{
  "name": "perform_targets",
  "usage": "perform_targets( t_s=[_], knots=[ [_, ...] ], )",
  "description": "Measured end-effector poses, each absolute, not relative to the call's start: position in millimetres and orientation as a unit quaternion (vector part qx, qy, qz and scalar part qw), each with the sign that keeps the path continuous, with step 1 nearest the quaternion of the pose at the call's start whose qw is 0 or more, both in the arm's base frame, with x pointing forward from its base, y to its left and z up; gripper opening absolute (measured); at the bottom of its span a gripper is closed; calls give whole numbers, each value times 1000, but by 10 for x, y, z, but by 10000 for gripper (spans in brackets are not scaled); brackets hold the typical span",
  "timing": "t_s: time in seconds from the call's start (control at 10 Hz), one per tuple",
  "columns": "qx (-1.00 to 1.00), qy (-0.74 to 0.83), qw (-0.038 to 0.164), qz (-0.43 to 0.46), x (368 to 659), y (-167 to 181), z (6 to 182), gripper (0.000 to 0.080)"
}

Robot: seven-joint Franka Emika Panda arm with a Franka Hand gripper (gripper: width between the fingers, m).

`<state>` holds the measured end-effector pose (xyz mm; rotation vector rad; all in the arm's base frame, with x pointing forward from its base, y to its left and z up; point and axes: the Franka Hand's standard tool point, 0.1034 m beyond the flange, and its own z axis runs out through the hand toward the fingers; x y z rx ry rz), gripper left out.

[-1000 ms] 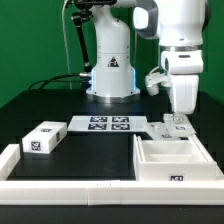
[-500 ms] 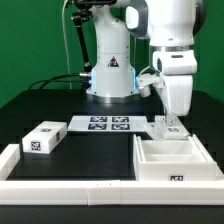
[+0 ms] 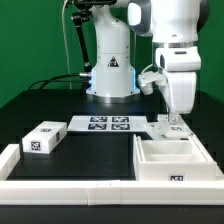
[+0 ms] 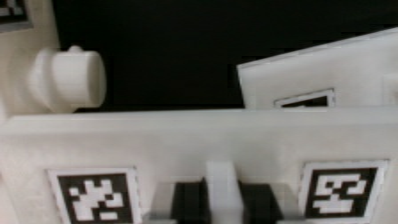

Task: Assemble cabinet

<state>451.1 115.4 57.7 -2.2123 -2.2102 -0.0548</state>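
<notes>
- At 3 o'clock in exterior view: gripper (image 3: 172,121) pointing straight down, tips at a white tagged part (image 3: 160,128) held up off the black table (image 3: 60,105).
- In wrist view: same white tagged part (image 4: 196,140) across the frame, with two square marker tags on its face and a round knob (image 4: 68,77) beyond its edge.
- Dark fingers (image 4: 183,203) of gripper (image 4: 214,200) set narrow, straddling a thin white rib of that part; clamped on it.
- At 4 o'clock in exterior view: cabinet box (image 3: 155,170), open side up, inner compartments visible, just in front of the gripped-at part.
- At 8 o'clock: drawer block (image 3: 42,138), well apart from the box.
- Near centre: marker board (image 3: 108,125), flat, between block and gripper.
- At 6 to 7 o'clock: low border rail (image 3: 60,188) along the table edge.
</notes>
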Motion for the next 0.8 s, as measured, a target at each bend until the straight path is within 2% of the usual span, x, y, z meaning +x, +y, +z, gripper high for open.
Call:
perform_targets(
  t_s=[0.8],
  knots=[
    [-718, -695, 7, -13, 4579, 1126, 604, 68]
  ],
)
